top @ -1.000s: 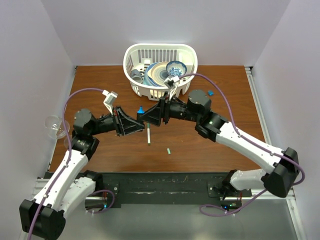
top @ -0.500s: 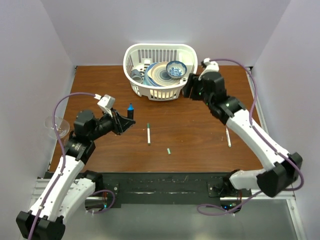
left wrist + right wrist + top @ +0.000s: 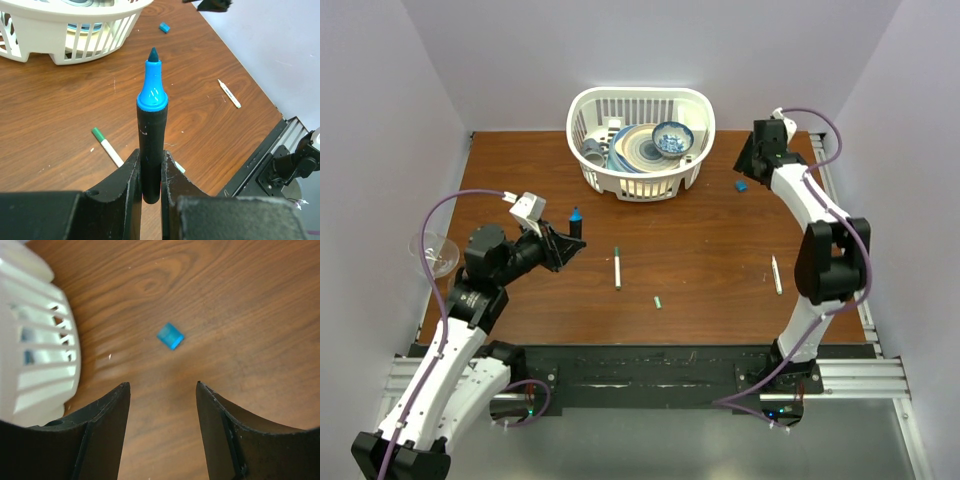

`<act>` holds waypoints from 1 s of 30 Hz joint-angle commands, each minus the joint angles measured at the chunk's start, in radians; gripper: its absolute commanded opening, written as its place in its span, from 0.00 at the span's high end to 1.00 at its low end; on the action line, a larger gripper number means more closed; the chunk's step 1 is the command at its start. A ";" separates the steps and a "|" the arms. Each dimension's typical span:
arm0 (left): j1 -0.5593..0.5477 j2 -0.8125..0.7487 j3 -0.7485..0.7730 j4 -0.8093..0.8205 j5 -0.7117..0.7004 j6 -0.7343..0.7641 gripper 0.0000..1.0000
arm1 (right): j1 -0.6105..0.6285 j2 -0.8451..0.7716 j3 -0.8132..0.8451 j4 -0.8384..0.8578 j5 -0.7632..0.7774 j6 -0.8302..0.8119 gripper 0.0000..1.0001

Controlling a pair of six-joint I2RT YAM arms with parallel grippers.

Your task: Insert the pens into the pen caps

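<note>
Left wrist view centres on the blue marker [image 3: 151, 150]. It has a black barrel and a bare blue tip pointing up, and the left claw [image 3: 150, 167] is clamped shut around the lower barrel. Its likely match, the small blue cap [image 3: 170, 335], lies on the wood at the far right of the table [image 3: 720, 240], just right of the white basket [image 3: 692, 112]. The right claw [image 3: 162, 390] hovers above that cap, spread wide and holding nothing. The cap sits a little beyond the fingertips, not yet between them.

Nearer the middle of the table lies a white pen [image 3: 617, 267] with a bare green tip, and a green cap [image 3: 658, 301] lies close by on its near right. A second white pen [image 3: 776, 274] rests well apart at the right.

The step in hand looks like picking up the blue cap. To do it well, the right claw should first move until the cap is centred in the gap, then lower and close across the cap's sides so its mouth stays free. Which end is open cannot be told from here. The cap is tiny and could skid on the smooth wood, so a slow squeeze would be best. Then the cap should line up with the marker's axis and push straight on while the left claw holds firm.
</note>
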 commanded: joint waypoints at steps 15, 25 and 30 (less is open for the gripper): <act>-0.001 0.007 0.005 0.012 -0.015 0.042 1.00 | -0.103 0.396 0.296 0.077 -0.175 0.011 0.47; -0.001 0.013 0.005 0.014 -0.012 0.044 1.00 | -0.106 0.456 0.321 0.083 -0.270 -0.015 0.51; -0.001 0.016 0.004 0.016 -0.008 0.042 1.00 | -0.106 0.447 0.281 0.118 -0.328 -0.055 0.55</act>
